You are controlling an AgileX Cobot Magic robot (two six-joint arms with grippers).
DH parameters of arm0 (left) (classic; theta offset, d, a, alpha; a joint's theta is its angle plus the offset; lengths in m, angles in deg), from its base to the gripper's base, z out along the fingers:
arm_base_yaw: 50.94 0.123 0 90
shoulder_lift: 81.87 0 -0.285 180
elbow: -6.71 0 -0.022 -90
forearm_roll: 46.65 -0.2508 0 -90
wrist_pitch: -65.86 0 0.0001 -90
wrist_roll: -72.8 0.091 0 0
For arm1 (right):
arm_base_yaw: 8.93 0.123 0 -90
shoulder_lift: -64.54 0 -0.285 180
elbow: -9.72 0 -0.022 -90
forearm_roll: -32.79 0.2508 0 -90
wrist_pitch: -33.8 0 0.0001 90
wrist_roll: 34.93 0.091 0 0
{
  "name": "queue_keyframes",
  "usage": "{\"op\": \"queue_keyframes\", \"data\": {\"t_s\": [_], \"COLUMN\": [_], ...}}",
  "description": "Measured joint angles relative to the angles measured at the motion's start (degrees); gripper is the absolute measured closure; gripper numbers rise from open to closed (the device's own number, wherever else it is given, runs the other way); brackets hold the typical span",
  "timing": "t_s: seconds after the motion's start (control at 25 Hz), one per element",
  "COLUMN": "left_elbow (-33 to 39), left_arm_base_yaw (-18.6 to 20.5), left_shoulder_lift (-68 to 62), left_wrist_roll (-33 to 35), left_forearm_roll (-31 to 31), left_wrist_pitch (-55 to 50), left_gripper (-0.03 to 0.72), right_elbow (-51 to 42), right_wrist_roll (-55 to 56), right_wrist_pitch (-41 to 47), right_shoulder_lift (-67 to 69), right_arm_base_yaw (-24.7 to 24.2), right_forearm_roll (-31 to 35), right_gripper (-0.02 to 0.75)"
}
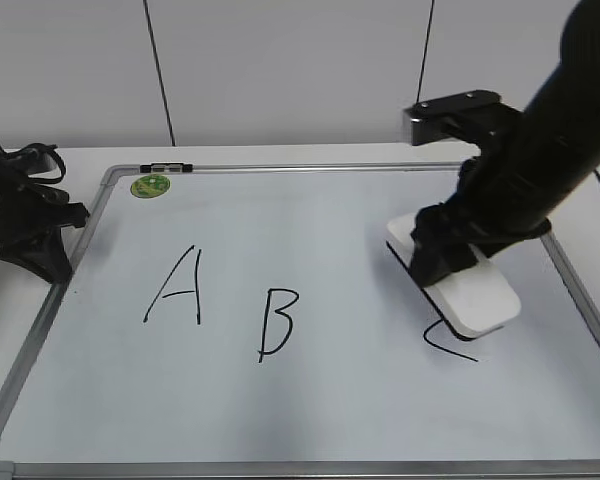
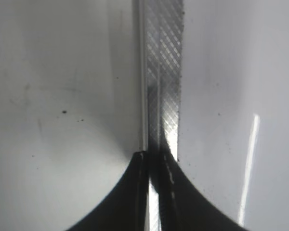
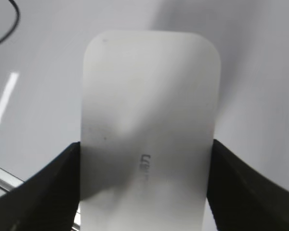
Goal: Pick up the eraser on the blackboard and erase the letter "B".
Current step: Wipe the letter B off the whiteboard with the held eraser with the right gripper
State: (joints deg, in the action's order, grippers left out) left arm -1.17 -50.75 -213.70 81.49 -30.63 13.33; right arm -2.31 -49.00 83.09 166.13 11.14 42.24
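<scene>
- The board (image 1: 310, 400) lies flat on the table (image 1: 280, 155). It has a green sticker (image 1: 151, 185) near its top left corner.
- Three black letters are on it: A (image 1: 177, 287) on the left, B (image 1: 276, 323) in the middle, and C (image 1: 446, 343) on the right.
- The eraser (image 1: 477, 297) covers the top of the C. Only the bottom curve of that letter shows.
- Nothing lies on the board between the eraser and the B.
- The right gripper (image 1: 442, 252) is on the eraser. In the right wrist view its two black fingers (image 3: 43, 192) press on both long sides of the eraser (image 3: 149, 120), so it is clamped on it.
- The eraser is held in the air above the right part of the board, well apart from the B.
- The left gripper (image 1: 42, 255) rests at the board's left edge. Its tips (image 2: 154, 161) are together over the grey frame (image 2: 164, 72) and hold nothing.
</scene>
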Motion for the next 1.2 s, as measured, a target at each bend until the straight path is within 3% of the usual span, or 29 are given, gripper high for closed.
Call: {"op": "queue_keyframes", "data": {"t_s": [0.52, 1.2], "left_elbow": [0.0, 0.0], "left_arm_base_yaw": [0.0, 0.1], "left_shoulder_lift": [0.0, 0.0], "left_wrist_roll": [0.0, 0.0], "left_forearm_roll": [0.33, 0.44], "left_wrist_pitch": [-0.1, -0.17], "left_gripper": [0.666, 0.666], "right_elbow": [18.16, 30.17], "right_wrist_roll": [-0.04, -0.48], "right_wrist_pitch": [4.03, 6.42], "right_shoulder_lift": [15.8, 31.29], "right_arm_base_yaw": [11.07, 12.34], "right_forearm_roll": [-3.56, -7.65], "right_gripper": [0.202, 0.202]}}
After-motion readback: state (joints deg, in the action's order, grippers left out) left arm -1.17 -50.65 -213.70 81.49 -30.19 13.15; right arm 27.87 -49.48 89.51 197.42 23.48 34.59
